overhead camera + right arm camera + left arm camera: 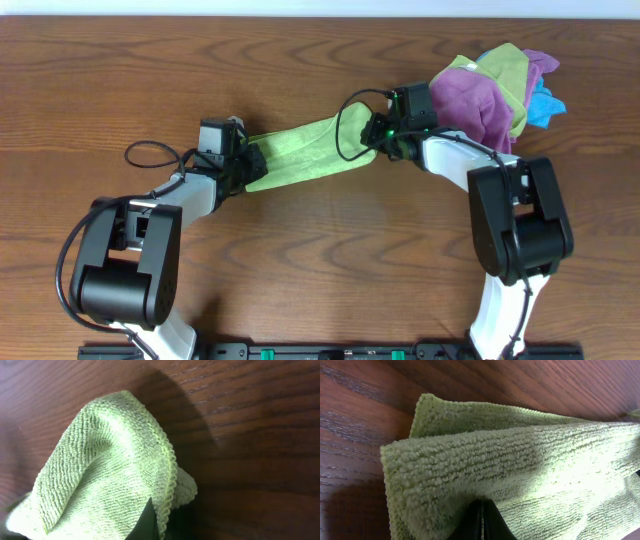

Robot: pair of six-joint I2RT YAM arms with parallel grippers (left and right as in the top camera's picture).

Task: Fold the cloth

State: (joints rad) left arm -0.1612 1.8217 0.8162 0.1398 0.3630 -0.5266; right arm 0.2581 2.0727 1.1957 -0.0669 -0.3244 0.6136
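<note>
A light green cloth point(305, 152) is stretched in a band between my two grippers above the wooden table. My left gripper point(250, 165) is shut on its left end; in the left wrist view the cloth point(520, 465) fills much of the frame and the closed fingers point(481, 520) pinch its edge. My right gripper point(372, 140) is shut on its right end; in the right wrist view the cloth point(100, 485) hangs bunched, with its stitched hem pinched at the fingers point(160, 520).
A pile of cloths point(495, 90), purple, green and blue, lies at the back right, just behind the right arm. The wooden table point(320, 260) lies in front of the stretched cloth.
</note>
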